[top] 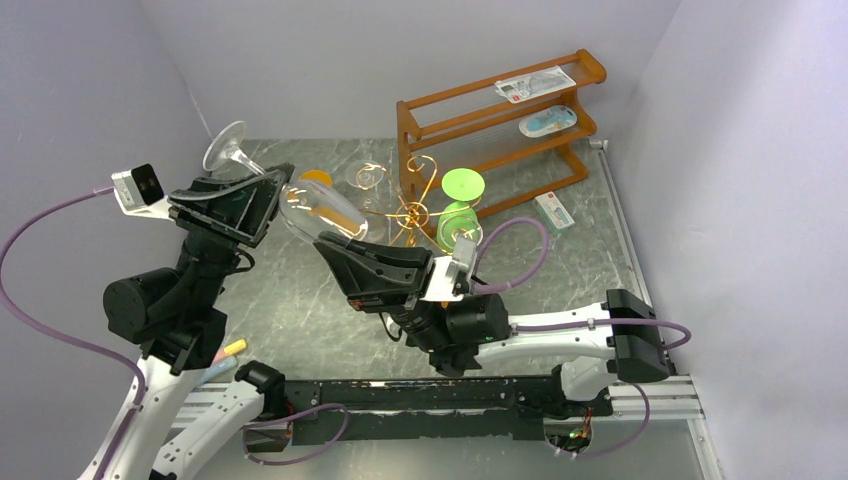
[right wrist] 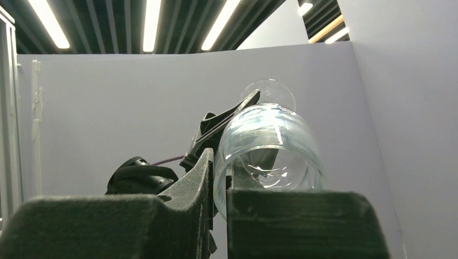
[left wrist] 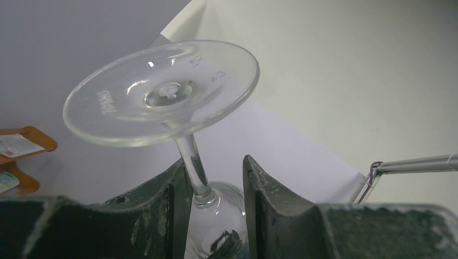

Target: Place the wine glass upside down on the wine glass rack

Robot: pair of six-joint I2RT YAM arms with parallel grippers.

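During handover, the right gripper (right wrist: 220, 167) is pinching the wine glass (top: 320, 212) rim while the left gripper (left wrist: 213, 170), jaws narrow but unclamped, is straddling the stem, which likely needs clamping next.

Ceiling strip lights (right wrist: 146, 24) give bright, even light.

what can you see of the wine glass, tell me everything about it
The wine glass is clear and empty, with a round flat lettered foot, thin stem and long bowl. It hangs in the air above the table, tilted nearly sideways, foot up to the rear left. The right fingers pinch the bowl's rim wall; the left fingers flank its stem, one seemingly touching it.
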